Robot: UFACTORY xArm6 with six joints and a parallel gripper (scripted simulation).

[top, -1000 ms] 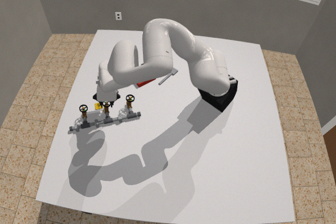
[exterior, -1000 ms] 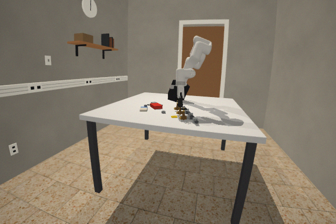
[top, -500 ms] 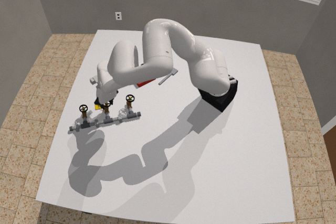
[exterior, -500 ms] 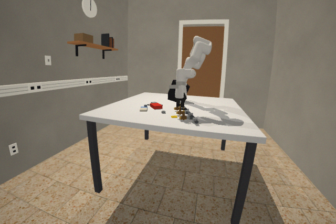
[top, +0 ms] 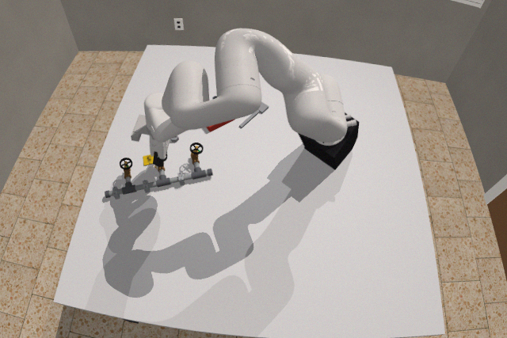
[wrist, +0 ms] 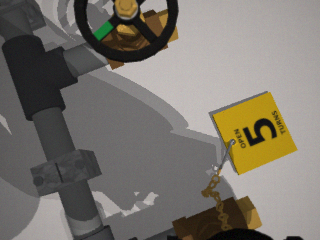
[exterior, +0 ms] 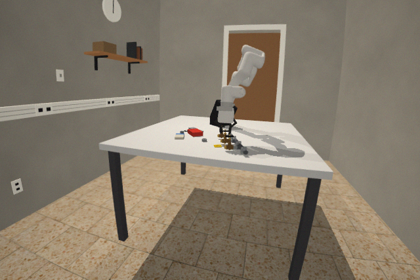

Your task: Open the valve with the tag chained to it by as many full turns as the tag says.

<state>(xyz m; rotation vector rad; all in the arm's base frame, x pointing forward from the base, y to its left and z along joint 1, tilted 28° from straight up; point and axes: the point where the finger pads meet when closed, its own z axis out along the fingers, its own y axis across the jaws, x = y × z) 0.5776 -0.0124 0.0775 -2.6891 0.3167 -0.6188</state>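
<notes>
Three valves with black handwheels stand on a grey pipe [top: 159, 183] near the table's left side. My gripper [top: 158, 159] comes down on the middle valve and is shut on its handwheel, which it hides. The left valve [top: 123, 159] and the right valve [top: 200, 145] stand free. A yellow tag [top: 147, 159] lies beside the middle valve. In the wrist view the tag [wrist: 255, 132] reads "OPEN 5 TURNS", and a chain [wrist: 216, 192] joins it to the brass valve body [wrist: 217, 222] at the bottom edge. A neighbouring handwheel [wrist: 125, 27] with a green mark shows at the top. My fingers are out of the wrist view.
A red box [exterior: 195, 132], a small white and blue item [exterior: 179, 136] and a grey nut [exterior: 204, 140] lie behind the valves. The arm's black base [top: 331, 146] stands to the right. The table's left edge is close to the pipe.
</notes>
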